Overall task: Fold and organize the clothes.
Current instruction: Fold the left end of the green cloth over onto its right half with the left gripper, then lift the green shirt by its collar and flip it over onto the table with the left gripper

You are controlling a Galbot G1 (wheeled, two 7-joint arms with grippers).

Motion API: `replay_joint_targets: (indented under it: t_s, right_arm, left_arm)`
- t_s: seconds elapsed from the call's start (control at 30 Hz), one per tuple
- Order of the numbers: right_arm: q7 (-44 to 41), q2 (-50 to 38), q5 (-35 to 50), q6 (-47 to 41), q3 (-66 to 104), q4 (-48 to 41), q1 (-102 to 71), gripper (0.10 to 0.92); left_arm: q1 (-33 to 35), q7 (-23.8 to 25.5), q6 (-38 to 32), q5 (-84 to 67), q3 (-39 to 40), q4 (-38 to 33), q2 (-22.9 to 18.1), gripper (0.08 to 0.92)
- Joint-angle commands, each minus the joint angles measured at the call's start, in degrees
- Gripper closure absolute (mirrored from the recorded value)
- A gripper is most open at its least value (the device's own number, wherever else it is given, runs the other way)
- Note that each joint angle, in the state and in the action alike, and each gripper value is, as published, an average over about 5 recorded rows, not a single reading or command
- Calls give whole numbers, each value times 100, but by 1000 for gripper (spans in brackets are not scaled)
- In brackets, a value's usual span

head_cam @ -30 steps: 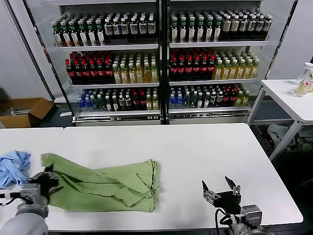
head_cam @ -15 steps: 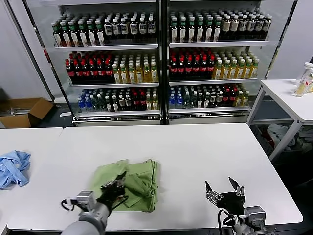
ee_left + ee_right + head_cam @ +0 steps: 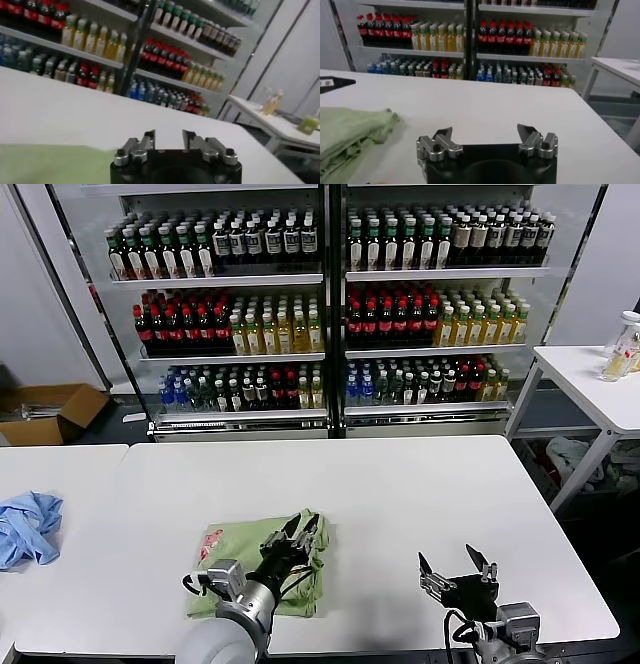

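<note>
Green shirt (image 3: 262, 569) lies folded under the open left hand (image 3: 296, 536); right hand (image 3: 455, 576) open, idle.

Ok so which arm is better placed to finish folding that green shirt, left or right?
Left, probably. The left gripper is already over the green shirt, at its right-hand edge, fingers open. The right gripper, also open, hovers over bare table well clear of the cloth.

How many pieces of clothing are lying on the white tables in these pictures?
2. The green shirt, folded, lies near the front edge of the middle table, under the left gripper. A blue garment lies crumpled on the table to the left.
</note>
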Motion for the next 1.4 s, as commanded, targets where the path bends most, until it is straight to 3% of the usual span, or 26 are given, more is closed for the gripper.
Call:
replay_joint_targets:
  t_s: [0.03, 0.17, 0.4, 0.63, 0.77, 1.27, 1.4]
  right_arm:
    - [-5, -2, 8, -1, 2, -24, 58, 203]
    - [-13, -9, 13, 0, -33, -62, 105, 203]
    - [-11, -9, 5, 0, -68, -69, 85, 203]
    - [-10, -10, -2, -1, -25, -51, 49, 203]
    - [-11, -8, -2, 0, -14, -59, 56, 203]
    - [-14, -28, 4, 0, -6, -68, 80, 203]
    - [-19, -52, 14, 0, 15, -61, 96, 203]
  left_arm:
    - [819, 485, -147, 81, -1760, -276, 1167, 522]
    - [1323, 896, -102, 590, -2758, 606, 1514, 401]
    - [1328, 866, -56, 668, -2507, 1214, 1063, 200]
    - [1064, 872, -77, 233, -2275, 1524, 903, 178]
    - [1055, 880, -91, -290, -2265, 1537, 907, 243]
    - [964, 1066, -194, -758, -2108, 1412, 693, 666]
    - [1030, 1045, -68, -668, -2502, 1104, 801, 778]
